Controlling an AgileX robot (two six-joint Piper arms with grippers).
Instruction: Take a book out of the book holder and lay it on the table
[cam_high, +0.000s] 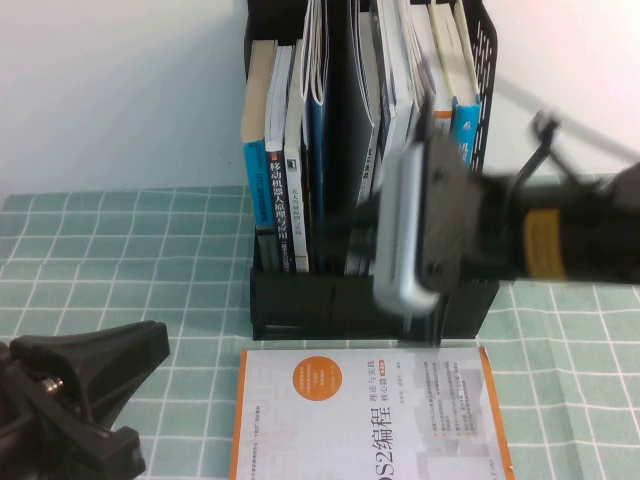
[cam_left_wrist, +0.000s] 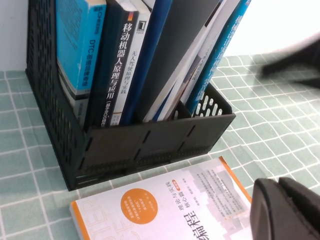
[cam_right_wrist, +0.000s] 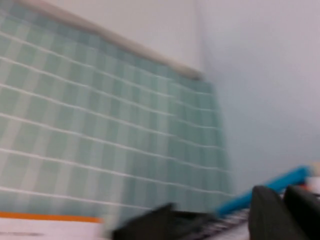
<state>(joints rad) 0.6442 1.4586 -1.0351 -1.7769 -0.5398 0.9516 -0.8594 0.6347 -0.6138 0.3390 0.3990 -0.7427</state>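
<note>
The book (cam_high: 360, 420) lies flat on the table (cam_high: 100, 250), cover up, white with orange edges, just in front of the black book holder (cam_high: 330, 300). Several other books stand upright in the holder. My right gripper (cam_high: 440, 120) hangs blurred in front of the holder's right compartment, beside a blue book; in the right wrist view the gripper (cam_right_wrist: 282, 215) is shut on nothing. My left gripper (cam_high: 150, 345) is raised at the near left; it (cam_left_wrist: 280, 210) is shut and empty, close to the book's (cam_left_wrist: 165, 210) left corner. The holder (cam_left_wrist: 150, 145) stands behind it.
A white wall rises directly behind the holder. The right arm (cam_high: 560, 240) stretches in from the right, crossing in front of the holder's right side. Green grid cloth lies to the left and right of the holder.
</note>
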